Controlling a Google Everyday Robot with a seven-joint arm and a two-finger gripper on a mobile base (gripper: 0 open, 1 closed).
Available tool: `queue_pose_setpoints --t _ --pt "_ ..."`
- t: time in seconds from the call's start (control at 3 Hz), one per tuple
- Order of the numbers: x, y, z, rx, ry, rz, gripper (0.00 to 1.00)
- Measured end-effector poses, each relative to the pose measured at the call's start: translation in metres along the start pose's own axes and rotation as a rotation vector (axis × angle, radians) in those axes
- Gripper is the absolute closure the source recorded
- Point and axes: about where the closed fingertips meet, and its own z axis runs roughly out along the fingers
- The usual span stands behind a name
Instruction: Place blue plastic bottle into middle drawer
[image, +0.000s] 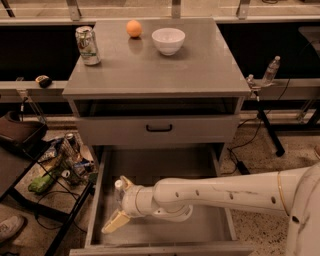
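The middle drawer (200, 227) is pulled open at the bottom of the cabinet, grey and deep. My gripper (119, 202) is inside it, low at the drawer's left side, close to the left wall. It is open around the blue plastic bottle (118, 189). Only the bottle's white cap and a bit of its clear body show between the cream fingers (114, 222); the rest is hidden by the gripper. My white arm reaches in from the lower right across the drawer.
A shallower drawer front with a black handle (159, 128) is closed above. On the cabinet top stand a soda can (88, 45), an orange (133, 28) and a white bowl (168, 40). Floor clutter (60, 162) lies at the left; a small bottle (270, 70) stands at the right.
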Motion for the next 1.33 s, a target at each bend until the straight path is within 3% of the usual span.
queue_pose_setpoints --t 0.33,0.67,1.0,1.33 --pt "-0.001 -0.001 0.000 0.003 -0.001 -0.001 0.00" --pt "-0.022 -0.041 -0.039 0.062 0.045 -0.018 0.00" --pt "-0.059 -0.107 -0.104 0.119 0.075 -0.071 0.00" --pt "-0.133 -0.137 -0.149 0.106 0.105 -0.182 0.00"
